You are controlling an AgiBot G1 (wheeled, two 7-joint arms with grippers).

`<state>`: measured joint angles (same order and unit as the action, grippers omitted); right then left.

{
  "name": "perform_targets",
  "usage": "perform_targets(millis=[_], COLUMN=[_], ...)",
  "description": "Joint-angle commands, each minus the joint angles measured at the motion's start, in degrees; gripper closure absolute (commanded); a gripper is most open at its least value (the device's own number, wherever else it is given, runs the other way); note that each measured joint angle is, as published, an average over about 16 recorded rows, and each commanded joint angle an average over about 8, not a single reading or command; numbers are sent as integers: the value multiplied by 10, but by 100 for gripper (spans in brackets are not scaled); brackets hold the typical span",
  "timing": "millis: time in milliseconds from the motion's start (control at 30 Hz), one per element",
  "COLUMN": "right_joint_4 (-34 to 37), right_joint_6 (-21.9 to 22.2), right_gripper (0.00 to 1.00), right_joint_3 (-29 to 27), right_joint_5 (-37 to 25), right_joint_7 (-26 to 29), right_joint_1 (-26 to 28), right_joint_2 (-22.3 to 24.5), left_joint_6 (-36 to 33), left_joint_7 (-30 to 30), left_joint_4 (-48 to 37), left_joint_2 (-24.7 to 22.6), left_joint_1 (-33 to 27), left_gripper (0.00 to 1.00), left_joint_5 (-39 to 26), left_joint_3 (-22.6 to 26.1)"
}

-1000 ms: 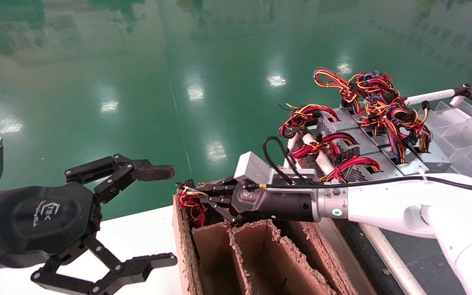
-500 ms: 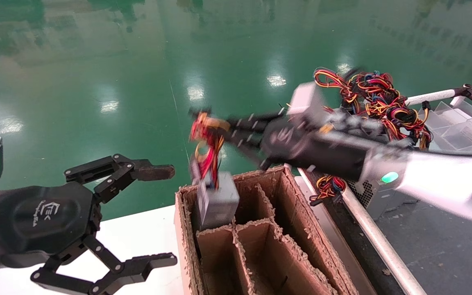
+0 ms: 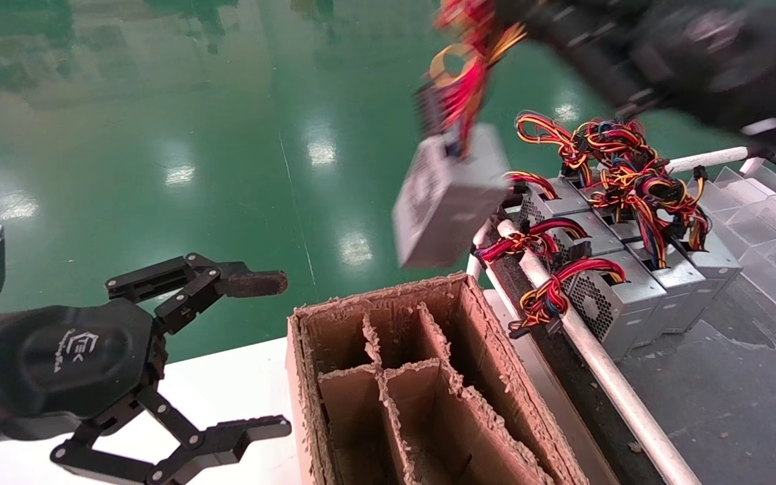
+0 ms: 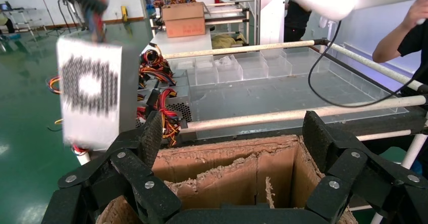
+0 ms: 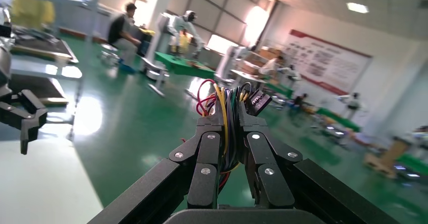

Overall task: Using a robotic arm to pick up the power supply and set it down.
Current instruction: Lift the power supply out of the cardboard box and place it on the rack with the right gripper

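The power supply (image 3: 445, 195), a grey metal box, hangs tilted in the air above the far side of the cardboard box (image 3: 496, 350). It dangles from its red, yellow and black wires (image 3: 465, 81). My right gripper (image 3: 496, 27) is at the top of the head view, blurred, and is shut on that wire bundle (image 5: 224, 113). The left wrist view shows the perforated fan grille of the power supply (image 4: 91, 100). My left gripper (image 3: 260, 357) stays open over the white table at the left, holding nothing.
The brown box (image 4: 227, 168) has dividers and open compartments. Several more power supplies (image 3: 630, 283) with wire bundles lie on a rack with white pipes (image 3: 603, 370) to the right. Clear plastic trays (image 3: 765, 215) stand beyond them. A person's arm (image 4: 404, 37) shows at the rack's far side.
My right gripper has lifted the power supply by its wires out of the box's far-left compartment, up and to the right. The left arm has not moved.
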<state>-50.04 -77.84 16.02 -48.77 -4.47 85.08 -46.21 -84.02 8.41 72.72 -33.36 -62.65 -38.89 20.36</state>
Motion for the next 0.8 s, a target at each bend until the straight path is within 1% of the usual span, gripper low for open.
perform_targets(millis=[33, 133, 233, 400, 500, 633, 700, 800], right_joint_4=[-39, -80, -108, -126, -118, -88, -66, -27], right_joint_6=[11, 26, 30, 10, -7, -29, -40, -61], right_gripper=[100, 100, 100, 100, 100, 100, 100, 100], right_joint_3=[-10, -28, -46, -76, -94, -114, -121, -126], right_joint_5=[6, 15, 29, 58, 73, 87, 92, 100], right_joint_7=[24, 60, 96, 137, 141, 129, 118, 98], right_joint_1=[-2, -12, -25, -62, -95, -146, -172, -212], right_joint_2=[31, 87, 144, 238, 292, 351, 372, 390], left_joint_6=[0, 0, 0, 0, 0, 0, 0, 0], left_joint_7=[0, 0, 0, 0, 0, 0, 0, 0], left_joint_4=[0, 0, 0, 0, 0, 0, 0, 0], left_joint_2=[0, 0, 0, 0, 0, 0, 0, 0], left_joint_1=[0, 0, 0, 0, 0, 0, 0, 0], left_gripper=[0, 0, 0, 0, 0, 0, 0, 0], left_joint_5=[0, 0, 0, 0, 0, 0, 0, 0], left_joint_3=[0, 0, 0, 0, 0, 0, 0, 0])
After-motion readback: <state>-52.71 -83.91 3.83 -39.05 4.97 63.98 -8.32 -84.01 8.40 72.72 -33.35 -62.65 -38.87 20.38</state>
